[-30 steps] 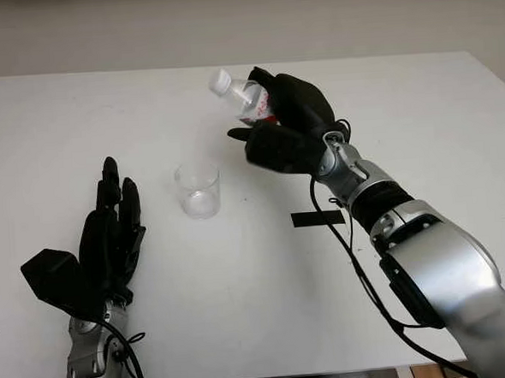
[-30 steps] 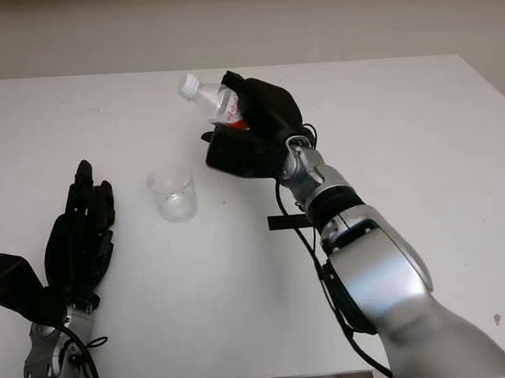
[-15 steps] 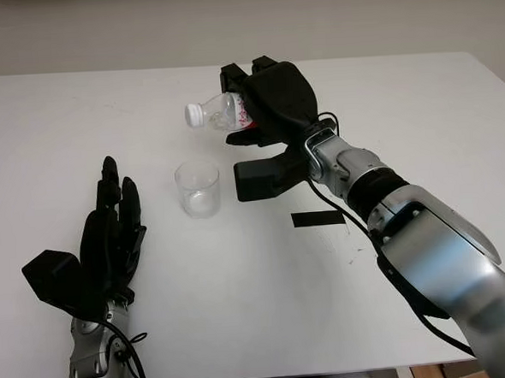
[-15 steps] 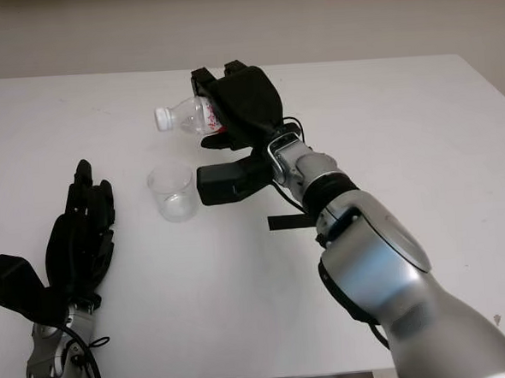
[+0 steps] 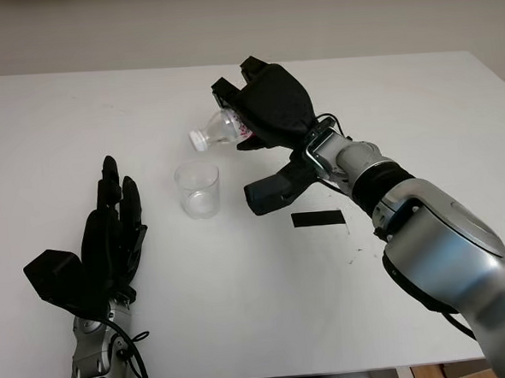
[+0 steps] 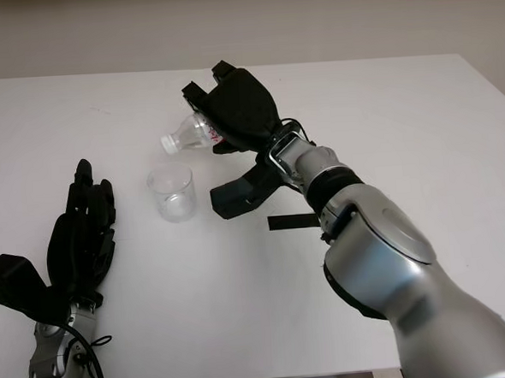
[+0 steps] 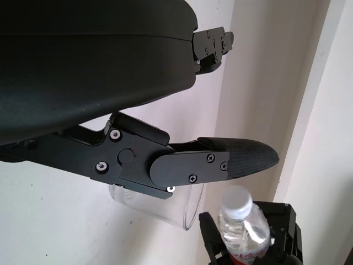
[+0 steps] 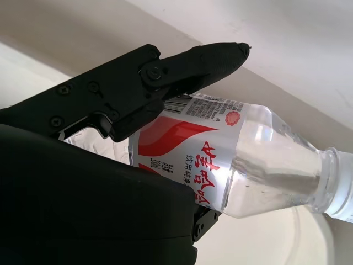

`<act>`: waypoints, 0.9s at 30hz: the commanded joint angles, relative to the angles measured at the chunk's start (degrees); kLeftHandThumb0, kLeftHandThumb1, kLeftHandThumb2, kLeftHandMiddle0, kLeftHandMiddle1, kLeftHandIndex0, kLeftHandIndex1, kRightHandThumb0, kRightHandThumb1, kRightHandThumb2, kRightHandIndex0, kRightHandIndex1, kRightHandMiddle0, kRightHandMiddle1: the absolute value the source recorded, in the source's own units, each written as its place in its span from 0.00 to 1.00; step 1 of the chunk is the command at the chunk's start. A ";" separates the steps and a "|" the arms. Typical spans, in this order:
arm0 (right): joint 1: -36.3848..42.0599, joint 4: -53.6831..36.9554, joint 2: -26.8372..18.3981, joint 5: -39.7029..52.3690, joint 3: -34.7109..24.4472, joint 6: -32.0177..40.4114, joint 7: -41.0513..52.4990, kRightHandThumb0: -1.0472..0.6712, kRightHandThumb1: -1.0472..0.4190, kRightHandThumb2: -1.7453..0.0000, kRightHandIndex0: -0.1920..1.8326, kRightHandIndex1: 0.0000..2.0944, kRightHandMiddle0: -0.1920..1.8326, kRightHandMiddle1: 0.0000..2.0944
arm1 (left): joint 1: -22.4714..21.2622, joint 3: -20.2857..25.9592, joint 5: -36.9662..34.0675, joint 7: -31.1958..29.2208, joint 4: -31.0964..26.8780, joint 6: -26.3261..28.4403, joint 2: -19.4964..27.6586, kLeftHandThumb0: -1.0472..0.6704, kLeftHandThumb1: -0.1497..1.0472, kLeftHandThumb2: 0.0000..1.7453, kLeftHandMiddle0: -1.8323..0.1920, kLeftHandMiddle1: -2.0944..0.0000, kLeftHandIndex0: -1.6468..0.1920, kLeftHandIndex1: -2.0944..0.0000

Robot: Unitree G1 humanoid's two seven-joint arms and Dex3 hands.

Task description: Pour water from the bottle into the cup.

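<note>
My right hand is shut on a small clear water bottle with a red and white label and a white cap. The bottle is held in the air, tilted with its capped mouth pointing down and left, just above the rim of the cup. The clear plastic cup stands upright on the white table, a little left of centre. In the right wrist view the bottle lies across the hand with water in its neck. My left hand is open at the near left, well apart from the cup.
A short strip of black tape lies on the table to the right of the cup, under my right forearm. A pale wall runs behind the table's far edge.
My right hand has rolled the bottle over from mouth up and leaning left, through level, to mouth slightly down, and brought its cap lower toward the cup. The left hand has not moved.
</note>
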 commanded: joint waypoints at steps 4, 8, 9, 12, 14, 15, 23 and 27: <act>-3.02 -0.10 -1.11 -1.98 2.27 0.98 -2.54 0.31 0.00 0.90 0.66 1.00 0.26 0.73 | 1.40 -0.21 -0.21 0.02 1.75 0.45 -0.95 0.17 1.00 0.26 0.98 0.97 0.98 0.97; -3.55 0.24 -1.06 -4.15 4.53 2.59 -3.08 0.31 0.00 0.90 0.67 1.00 0.26 0.79 | 1.54 -0.22 -0.54 -0.11 1.64 0.58 -1.24 0.18 1.00 0.27 0.99 0.98 0.98 0.98; -3.75 0.27 -1.10 -4.63 5.10 2.55 -3.22 0.31 0.00 0.91 0.67 1.00 0.25 0.80 | 1.56 -0.25 -0.38 0.10 1.68 0.48 -1.34 0.18 1.00 0.26 0.99 0.98 0.98 0.98; -4.00 0.36 -1.14 -5.24 5.89 2.49 -4.14 0.32 0.00 0.94 0.68 1.00 0.24 0.77 | 1.59 -0.36 -0.05 0.35 1.83 0.20 -1.38 0.18 1.00 0.26 0.98 0.97 0.98 0.97; -3.95 0.41 -1.11 -5.03 5.93 2.35 -5.02 0.32 0.01 0.96 0.68 1.00 0.24 0.75 | 1.57 -0.40 0.03 0.53 1.87 0.19 -1.43 0.18 1.00 0.26 0.98 0.97 0.98 0.97; -3.97 0.45 -1.09 -5.03 6.04 2.38 -5.13 0.32 0.00 0.96 0.68 1.00 0.25 0.75 | 1.57 -0.41 0.03 0.56 1.88 0.19 -1.46 0.17 1.00 0.26 0.98 0.97 0.98 0.97; -4.80 0.28 -1.23 -8.23 9.30 3.54 -8.75 0.32 0.00 0.93 0.66 1.00 0.22 0.69 | 1.58 -0.45 -0.09 0.35 2.15 0.24 -1.66 0.18 1.00 0.27 0.99 0.97 0.98 0.98; -5.05 0.17 -1.01 -8.47 9.75 3.55 -9.61 0.31 0.00 0.90 0.66 1.00 0.21 0.70 | 1.58 -0.48 -0.25 -0.09 2.35 0.12 -1.70 0.18 1.00 0.27 0.99 0.98 0.98 0.98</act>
